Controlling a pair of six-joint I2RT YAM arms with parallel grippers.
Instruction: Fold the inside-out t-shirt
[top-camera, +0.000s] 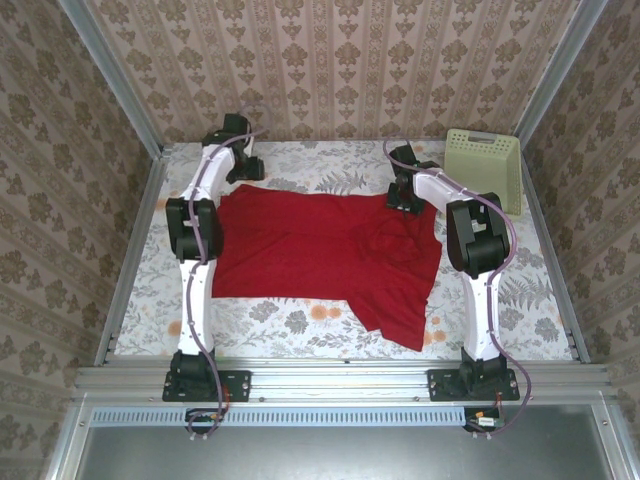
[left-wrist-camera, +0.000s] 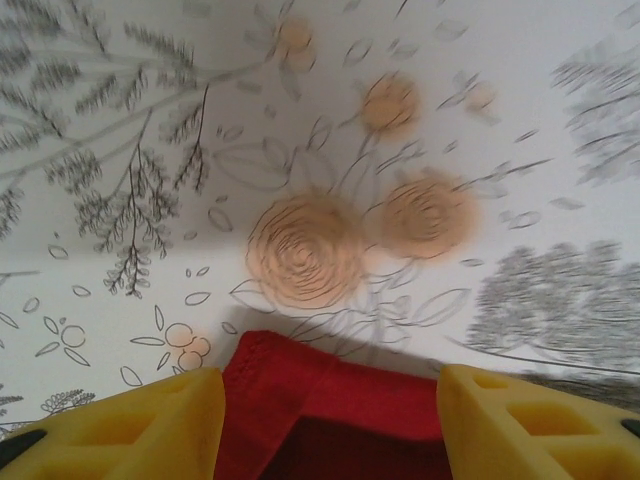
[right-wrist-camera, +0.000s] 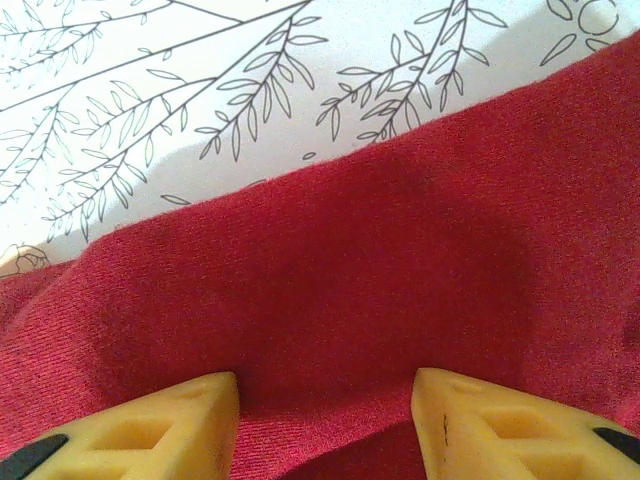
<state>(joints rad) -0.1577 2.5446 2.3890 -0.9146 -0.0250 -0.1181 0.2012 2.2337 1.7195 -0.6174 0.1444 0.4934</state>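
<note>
The red t-shirt (top-camera: 320, 245) lies spread across the middle of the table (top-camera: 280, 322). The left end effector (left-wrist-camera: 330, 385) and the right end effector (right-wrist-camera: 325, 385) sit at its far edge, both open and gripping nothing, we think. We should pinch both far corners together, then fold evenly toward the near side.

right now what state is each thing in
t-shirt, spread out, rumpled on the right, not folded yet
basket, looks empty
left tool, open, t-shirt corner between its fingers, not pinched
right tool, open, over the t-shirt
</note>
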